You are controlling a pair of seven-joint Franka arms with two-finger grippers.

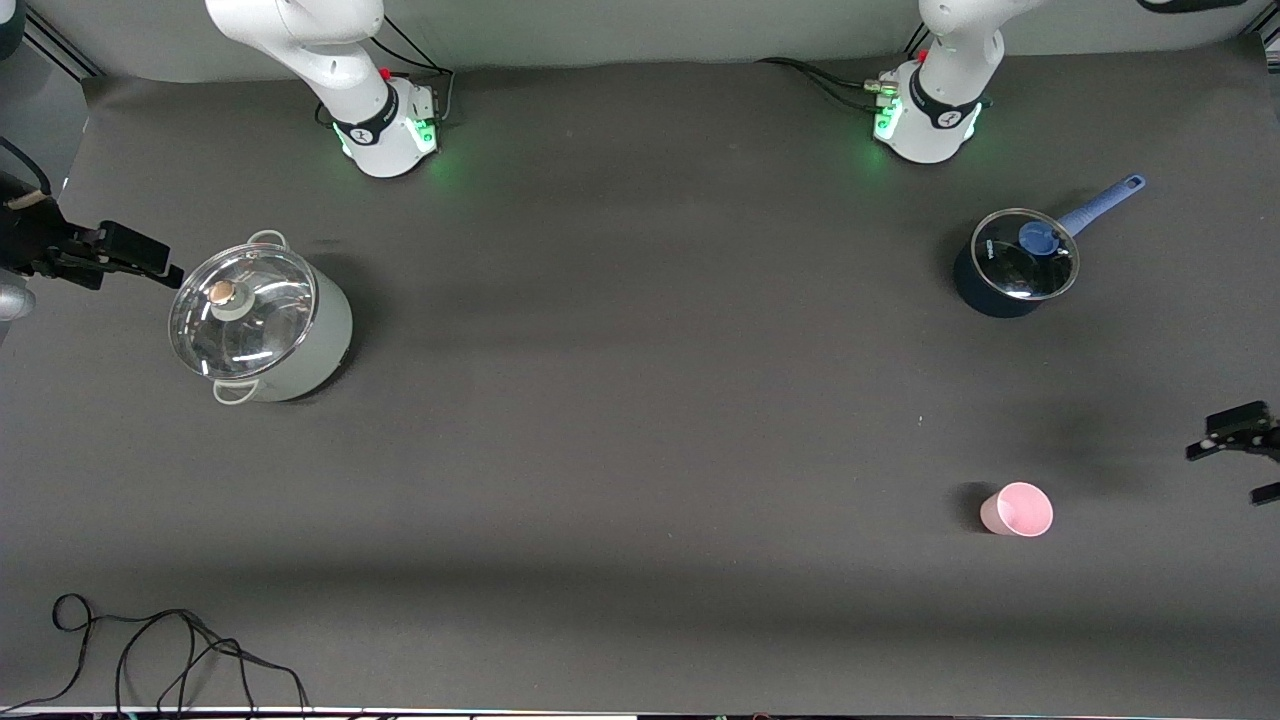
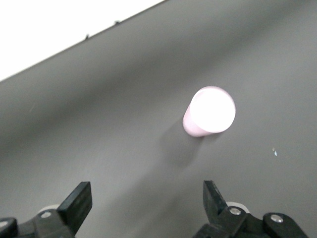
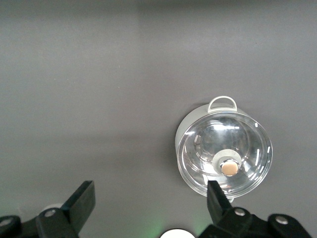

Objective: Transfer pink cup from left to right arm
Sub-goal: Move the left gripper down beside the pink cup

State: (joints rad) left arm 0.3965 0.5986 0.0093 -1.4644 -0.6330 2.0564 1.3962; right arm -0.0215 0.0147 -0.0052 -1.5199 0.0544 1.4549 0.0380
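Note:
The pink cup sits on the dark table toward the left arm's end, nearer the front camera than the blue saucepan. In the left wrist view the pink cup shows its pale mouth, well apart from the fingers. My left gripper hangs open and empty over the table's edge beside the cup; its own view shows the left gripper with only bare table between the jaws. My right gripper hovers open and empty at the right arm's end, beside the lidded pot. In its own view the right gripper holds nothing.
A pale green pot with a glass lid stands at the right arm's end; it also shows in the right wrist view as the pot. A dark blue saucepan with a lid and blue handle stands near the left arm's base. A black cable lies along the front edge.

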